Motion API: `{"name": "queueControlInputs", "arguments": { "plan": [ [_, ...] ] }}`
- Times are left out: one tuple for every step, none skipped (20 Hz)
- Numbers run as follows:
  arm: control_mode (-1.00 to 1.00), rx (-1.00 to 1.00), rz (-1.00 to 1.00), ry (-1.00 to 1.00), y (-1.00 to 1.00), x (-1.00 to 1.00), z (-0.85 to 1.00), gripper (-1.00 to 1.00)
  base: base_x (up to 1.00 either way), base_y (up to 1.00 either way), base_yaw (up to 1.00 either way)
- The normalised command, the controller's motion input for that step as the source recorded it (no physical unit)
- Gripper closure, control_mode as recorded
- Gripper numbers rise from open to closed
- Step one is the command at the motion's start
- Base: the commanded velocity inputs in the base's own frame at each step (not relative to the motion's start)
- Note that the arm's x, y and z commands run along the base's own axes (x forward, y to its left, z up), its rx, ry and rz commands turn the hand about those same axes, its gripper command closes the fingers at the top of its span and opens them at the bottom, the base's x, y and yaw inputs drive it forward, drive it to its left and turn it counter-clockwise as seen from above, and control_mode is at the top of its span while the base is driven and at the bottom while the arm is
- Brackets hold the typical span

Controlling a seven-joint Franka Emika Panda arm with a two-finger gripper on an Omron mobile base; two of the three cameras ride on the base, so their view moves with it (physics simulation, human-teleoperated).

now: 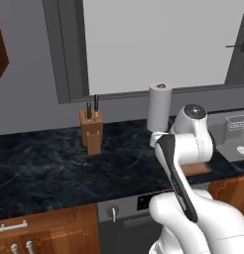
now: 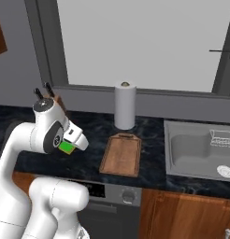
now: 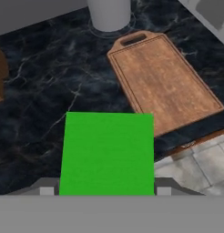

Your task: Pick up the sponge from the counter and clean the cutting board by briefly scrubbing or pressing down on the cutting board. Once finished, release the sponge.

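Green sponge sits clamped between the gripper jaws, lifted clear of the counter and carried to the left of the cutting board, presumably so it can be brought down flat on the wood. That board lies bare near the counter's front edge. A paper towel roll stands just behind it, the sink to its right and a knife block further left; nothing blocks the way across.

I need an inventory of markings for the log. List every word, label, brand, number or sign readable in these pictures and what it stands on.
No readable text anywhere.
Appliance panel below the counter: faint pale marks, too small and blurred to read.
Sponge, cutting board, paper towel roll, knife block: no markings.
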Motion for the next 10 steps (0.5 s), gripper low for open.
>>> {"name": "queueControlInputs", "arguments": {
  "plan": [
    [1.00,0.00,0.00,0.00,0.00,0.00,0.00,1.00,0.39,-0.44,0.03],
    [1.00,0.00,0.00,0.00,0.00,0.00,0.00,1.00,0.33,-0.36,0.02],
    [1.00,0.00,0.00,0.00,0.00,0.00,0.00,1.00,0.36,-0.30,0.00],
    [1.00,0.00,0.00,0.00,0.00,0.00,0.00,1.00,0.37,-0.36,0.01],
    [1.00,0.00,0.00,0.00,0.00,0.00,0.00,1.00,0.41,-0.32,0.00],
    [1.00,0.00,0.00,0.00,0.00,0.00,0.00,1.00,0.44,-0.25,0.00],
    [1.00,0.00,0.00,0.00,0.00,0.00,0.00,1.00,0.24,-0.36,0.00],
    [1.00,0.00,0.00,0.00,0.00,0.00,0.00,1.00,0.04,-0.31,0.00],
    [1.00,0.00,0.00,0.00,0.00,0.00,0.00,1.00,0.00,-0.11,0.00],
    [1.00,0.00,0.00,0.00,0.00,0.00,0.00,1.00,0.00,-0.01,0.00]
  ]
}}
